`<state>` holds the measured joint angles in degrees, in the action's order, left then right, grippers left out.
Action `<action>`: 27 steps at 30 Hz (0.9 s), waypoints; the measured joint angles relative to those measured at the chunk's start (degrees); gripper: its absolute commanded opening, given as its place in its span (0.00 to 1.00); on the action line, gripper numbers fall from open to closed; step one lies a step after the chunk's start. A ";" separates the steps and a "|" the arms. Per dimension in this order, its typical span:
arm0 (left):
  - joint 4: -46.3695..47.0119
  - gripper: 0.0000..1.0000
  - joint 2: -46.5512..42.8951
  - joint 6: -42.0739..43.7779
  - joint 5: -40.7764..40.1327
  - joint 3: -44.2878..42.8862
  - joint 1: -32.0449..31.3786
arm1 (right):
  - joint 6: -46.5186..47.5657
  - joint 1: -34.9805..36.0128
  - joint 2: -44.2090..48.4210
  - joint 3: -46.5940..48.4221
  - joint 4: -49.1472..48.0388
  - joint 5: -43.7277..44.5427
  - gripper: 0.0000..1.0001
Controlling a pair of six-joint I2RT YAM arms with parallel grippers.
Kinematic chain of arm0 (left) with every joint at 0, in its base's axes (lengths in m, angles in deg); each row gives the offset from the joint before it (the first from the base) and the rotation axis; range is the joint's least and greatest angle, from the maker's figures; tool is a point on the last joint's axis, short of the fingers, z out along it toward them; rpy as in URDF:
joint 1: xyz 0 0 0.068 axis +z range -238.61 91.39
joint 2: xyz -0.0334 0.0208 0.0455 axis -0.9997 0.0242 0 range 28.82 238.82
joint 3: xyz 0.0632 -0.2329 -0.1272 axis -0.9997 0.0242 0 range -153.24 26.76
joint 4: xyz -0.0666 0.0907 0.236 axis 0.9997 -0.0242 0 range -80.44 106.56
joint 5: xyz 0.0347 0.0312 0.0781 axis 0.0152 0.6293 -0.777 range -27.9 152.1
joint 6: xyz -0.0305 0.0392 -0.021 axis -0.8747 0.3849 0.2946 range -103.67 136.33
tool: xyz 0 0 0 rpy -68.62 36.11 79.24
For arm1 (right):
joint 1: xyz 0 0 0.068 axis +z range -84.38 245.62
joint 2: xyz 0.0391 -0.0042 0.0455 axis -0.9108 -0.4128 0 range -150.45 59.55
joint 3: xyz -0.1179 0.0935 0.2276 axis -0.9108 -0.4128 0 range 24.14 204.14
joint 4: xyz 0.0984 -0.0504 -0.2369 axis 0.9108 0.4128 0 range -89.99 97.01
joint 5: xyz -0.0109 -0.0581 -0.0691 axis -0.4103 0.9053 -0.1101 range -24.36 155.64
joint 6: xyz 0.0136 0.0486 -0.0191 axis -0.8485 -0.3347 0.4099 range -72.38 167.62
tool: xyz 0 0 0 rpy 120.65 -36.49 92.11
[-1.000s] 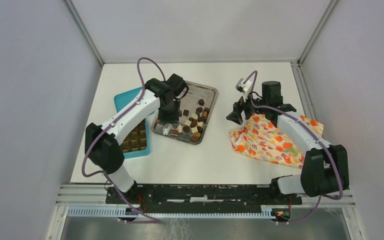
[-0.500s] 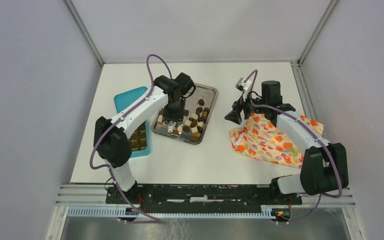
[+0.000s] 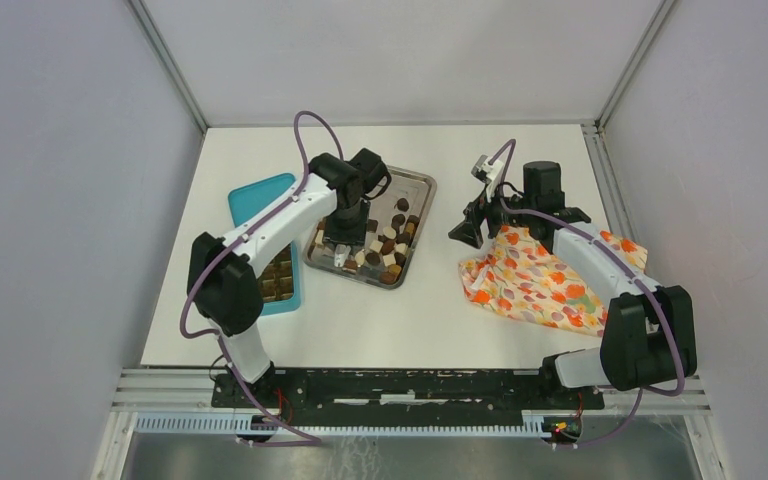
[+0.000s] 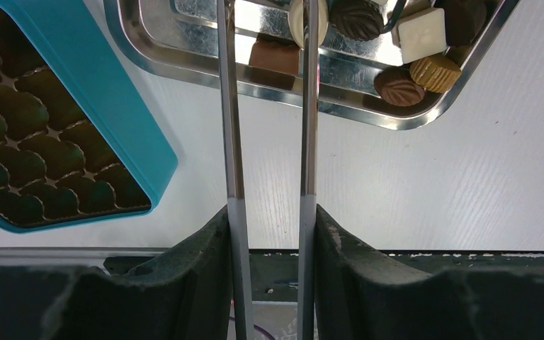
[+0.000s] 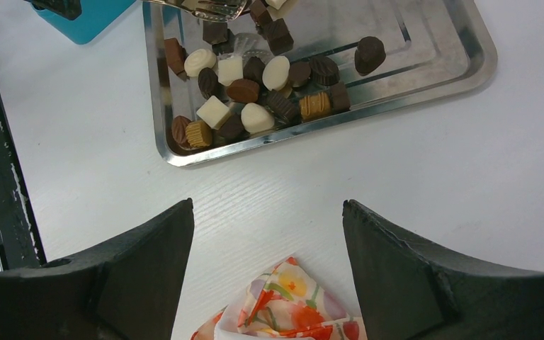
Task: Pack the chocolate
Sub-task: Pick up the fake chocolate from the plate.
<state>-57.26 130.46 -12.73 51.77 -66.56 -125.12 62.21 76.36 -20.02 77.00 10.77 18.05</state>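
Several dark, mid-brown and cream chocolate pieces (image 3: pixel 385 245) lie in a steel tray (image 3: pixel 405 183). My left gripper (image 3: pixel 341 243) holds steel tongs (image 4: pixel 231 142), whose two blades are parted. In the left wrist view the blade tips reach over the tray's near rim (image 4: pixel 184 67), with a mid-brown piece (image 4: pixel 275 55) between them and a cream piece (image 4: pixel 297 20) by the right blade. The teal box (image 3: pixel 260 195) lies left of the tray; its brown cells (image 4: pixel 35 163) show. My right gripper (image 5: pixel 268 212) is open and empty above a corner of the floral cloth (image 5: pixel 283 312).
The orange floral cloth (image 3: pixel 545 285) lies crumpled at the right, under the right arm. The right wrist view shows the tray (image 5: pixel 425 78), its chocolates (image 5: pixel 255 85) and the tong tips (image 5: pixel 212 8). Bare white table lies between tray and cloth.
My left arm has moved only slightly, keeping the tongs over the tray's near left part. The right arm has not moved.
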 measured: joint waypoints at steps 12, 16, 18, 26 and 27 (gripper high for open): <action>0.22 0.48 0.00 0.02 0.39 1.49 -0.96 | -0.02 0.00 0.00 -0.26 -0.04 0.00 0.82; 0.17 0.48 0.24 0.02 0.35 2.05 -1.01 | -0.04 0.00 0.00 -0.28 -0.17 0.00 0.82; 0.20 0.48 0.55 0.02 0.35 2.10 -1.01 | -0.04 0.00 0.00 -0.28 -0.37 0.00 0.82; 0.28 0.46 2.14 0.02 0.37 2.23 -1.03 | -0.07 0.00 0.00 -0.28 -0.42 -0.04 0.82; 0.28 0.45 2.19 0.02 0.37 2.25 -1.03 | -0.07 0.00 0.00 -0.28 -0.44 -0.09 0.82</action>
<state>-56.98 132.65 -12.71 52.14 -64.31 -126.15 62.14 76.36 -20.02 76.71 10.34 17.96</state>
